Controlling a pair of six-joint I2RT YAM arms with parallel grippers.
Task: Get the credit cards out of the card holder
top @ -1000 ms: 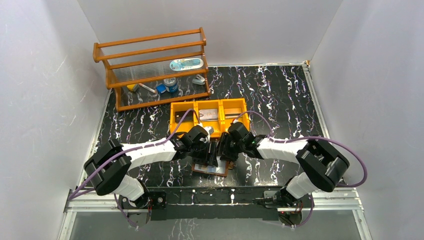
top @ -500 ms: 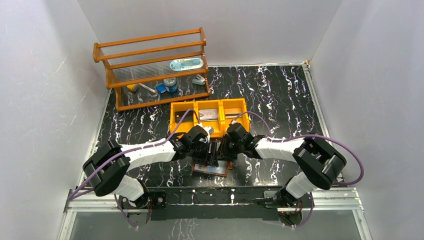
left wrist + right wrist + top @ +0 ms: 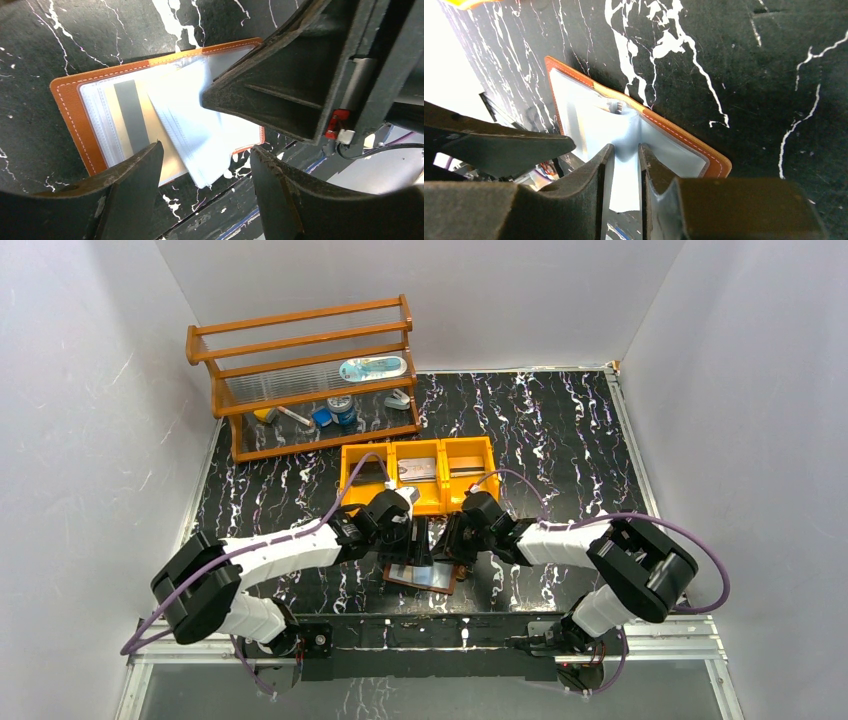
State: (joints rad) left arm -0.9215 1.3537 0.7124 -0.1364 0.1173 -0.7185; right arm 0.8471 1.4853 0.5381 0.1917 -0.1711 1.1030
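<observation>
The card holder (image 3: 424,578) lies open on the black marble table, brown leather outside, pale glossy sleeves (image 3: 200,125) inside. One of the credit cards (image 3: 131,120), cream with a grey stripe, shows through a flat sleeve on the left half. My right gripper (image 3: 625,147) is shut on a raised bundle of the pale grey-blue sleeves (image 3: 596,117) at the holder's middle fold. My left gripper (image 3: 207,148) hovers open just above the holder's near edge, nothing between its fingers. From above, the left gripper (image 3: 417,540) and right gripper (image 3: 448,545) meet over the holder.
An orange three-compartment tray (image 3: 392,447) stands right behind the grippers, with flat items in its middle and right compartments. A wooden rack (image 3: 300,370) with small objects sits at the back left. White walls close in both sides.
The right gripper's jaws have closed onto the sleeves. The left gripper has opened a little wider and moved up slightly.
</observation>
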